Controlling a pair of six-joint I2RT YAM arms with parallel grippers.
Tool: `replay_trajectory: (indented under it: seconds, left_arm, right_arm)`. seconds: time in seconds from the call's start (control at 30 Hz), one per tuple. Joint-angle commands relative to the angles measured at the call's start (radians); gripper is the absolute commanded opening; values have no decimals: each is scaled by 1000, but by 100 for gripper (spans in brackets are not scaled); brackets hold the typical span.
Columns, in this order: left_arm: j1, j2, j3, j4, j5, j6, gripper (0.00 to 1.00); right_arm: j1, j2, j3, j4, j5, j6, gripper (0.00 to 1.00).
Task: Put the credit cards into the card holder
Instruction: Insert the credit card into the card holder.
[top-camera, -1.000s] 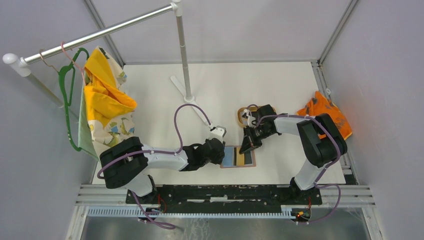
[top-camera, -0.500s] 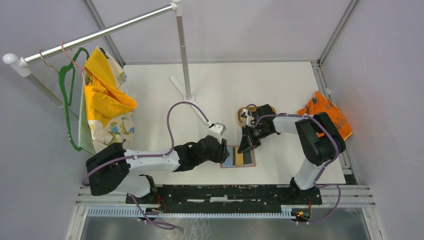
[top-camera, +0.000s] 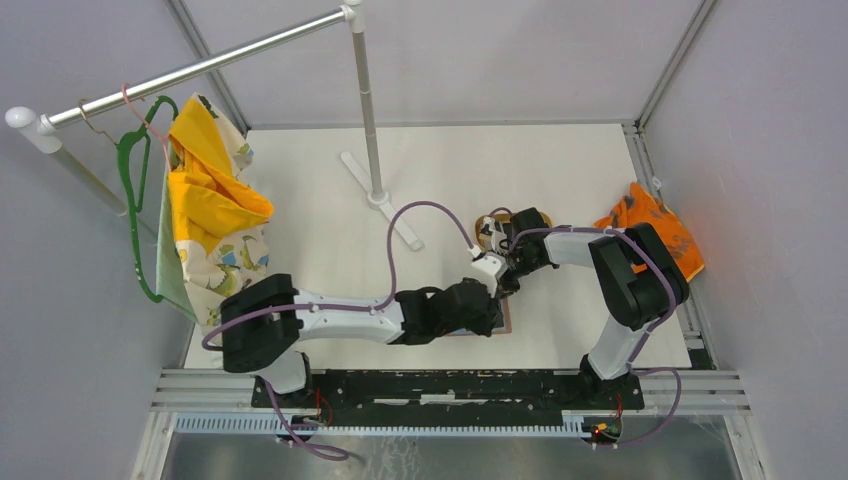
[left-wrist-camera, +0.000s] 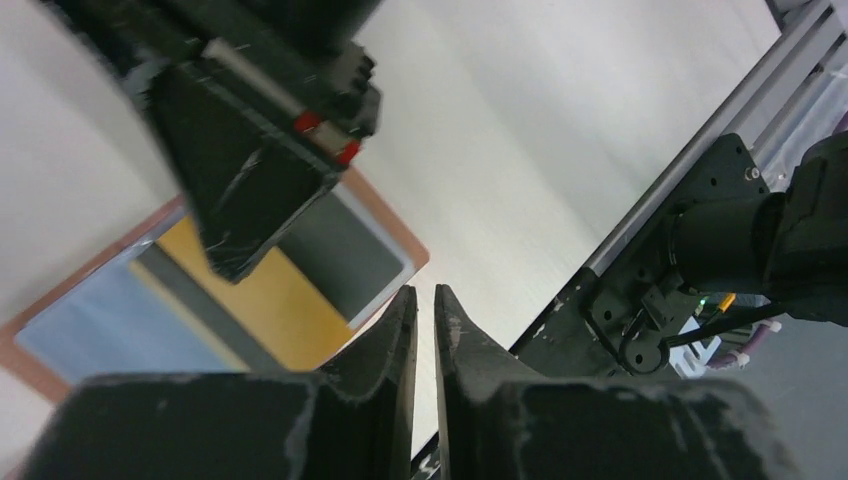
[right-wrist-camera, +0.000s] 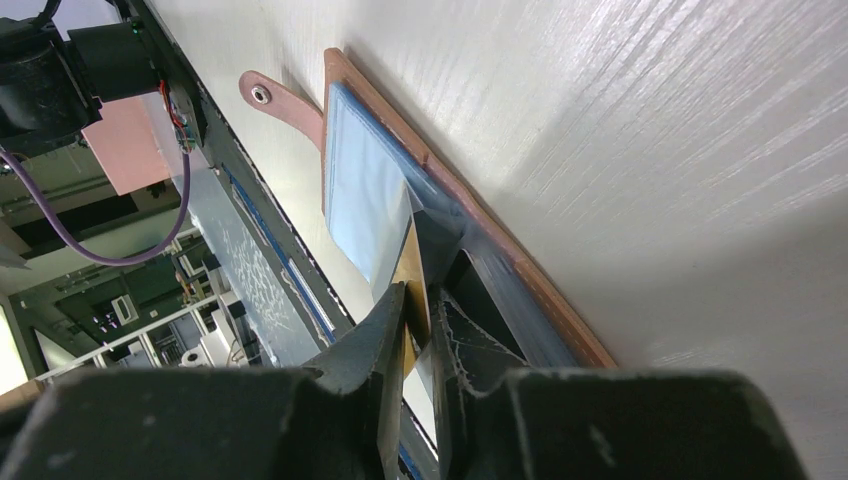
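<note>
Left wrist view: card holder (left-wrist-camera: 395, 235) holds blue, gold and dark cards; both claws nearly together.

1. Card holder (left-wrist-camera: 392, 232): reddish-brown leather, lying open and flat on the white table; a snap tab (right-wrist-camera: 272, 98) projects from one edge
2. Credit cards: blue (left-wrist-camera: 90, 325), gold (left-wrist-camera: 270, 300) and dark (left-wrist-camera: 345, 255) cards lie side by side within the holder's border
3. Top view: holder mostly hidden, only its right edge showing

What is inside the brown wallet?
The wallet holds a blue card, a gold card and a dark one. Robot hands cover any others.
</note>
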Motion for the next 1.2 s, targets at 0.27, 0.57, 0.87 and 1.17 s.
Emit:
replay_trajectory:
  seconds: [0.27,0.57,0.87,1.17]
  left_arm:
    - [-57,214,252,-216,-204,-6,14]
    - [-55,283,320,-279,-294,2,26]
    - [-46,333,343,-310,-325,-21,35]
    - [-26,310,296,-309,-316,-57,35]
  right_arm:
    - [5,12,11,26,93,-46,21]
    - [4,11,9,26,95,-49,22]
    - [5,5,11,22,100,-56,24]
    - [4,-16,17,10,113,-81,28]
